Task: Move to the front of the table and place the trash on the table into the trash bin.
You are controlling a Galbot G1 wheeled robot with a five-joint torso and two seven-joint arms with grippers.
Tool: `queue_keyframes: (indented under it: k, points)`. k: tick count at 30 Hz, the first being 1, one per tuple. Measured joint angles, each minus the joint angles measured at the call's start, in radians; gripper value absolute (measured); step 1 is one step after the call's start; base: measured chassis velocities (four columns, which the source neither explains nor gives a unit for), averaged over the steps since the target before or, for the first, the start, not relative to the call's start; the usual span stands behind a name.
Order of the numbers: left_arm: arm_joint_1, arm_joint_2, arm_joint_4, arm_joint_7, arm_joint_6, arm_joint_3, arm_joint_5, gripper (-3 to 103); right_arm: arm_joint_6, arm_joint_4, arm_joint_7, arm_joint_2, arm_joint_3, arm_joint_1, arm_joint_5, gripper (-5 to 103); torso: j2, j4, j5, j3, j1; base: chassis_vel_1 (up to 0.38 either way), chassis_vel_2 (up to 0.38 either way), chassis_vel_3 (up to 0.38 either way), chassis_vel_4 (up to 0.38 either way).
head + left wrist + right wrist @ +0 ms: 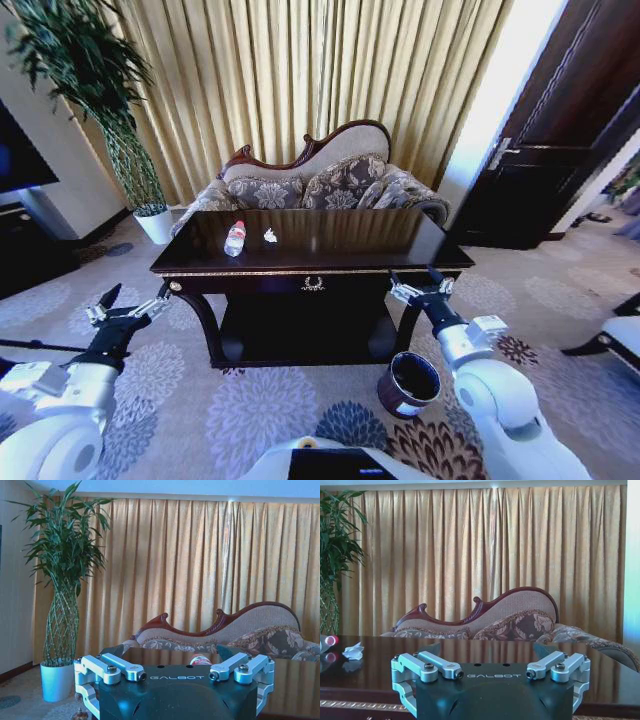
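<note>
The table (330, 245) stands ahead, the trash bin (409, 383) on the carpet near its front right leg. The plastic bottle (235, 238) lies lengthwise front-to-back left of centre, the crumpled paper (270, 236) just beside it, nearer the left gripper (130, 305) than the right gripper (418, 285); both jaws spread wide, empty.

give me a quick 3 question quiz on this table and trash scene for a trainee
1. True or false: the bottle lies on the table.
2. Multiple choice: where does the trash bin stand? A) on the lower shelf B) on the carpet by the table's front right leg C) beside the plant pot
3. Short answer: which gripper is nearer the bin?

Key
1. True; it lies on its side beside the crumpled paper.
2. B
3. The right gripper. It hangs open above the bin at the table's front right corner, while the left gripper is open off the front left corner.
</note>
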Motion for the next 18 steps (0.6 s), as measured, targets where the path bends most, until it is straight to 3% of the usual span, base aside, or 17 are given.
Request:
queue_keyframes:
  k: [18]
  points:
    - [0.007,-0.005,0.0,0.002,-0.004,-0.002,0.001,100,0.001,-0.002,0.0,-0.004,-0.011,0.002,-0.002,100,0.0,0.0,0.0,0.0,0.0,-0.148,0.145,0.147,-0.138]
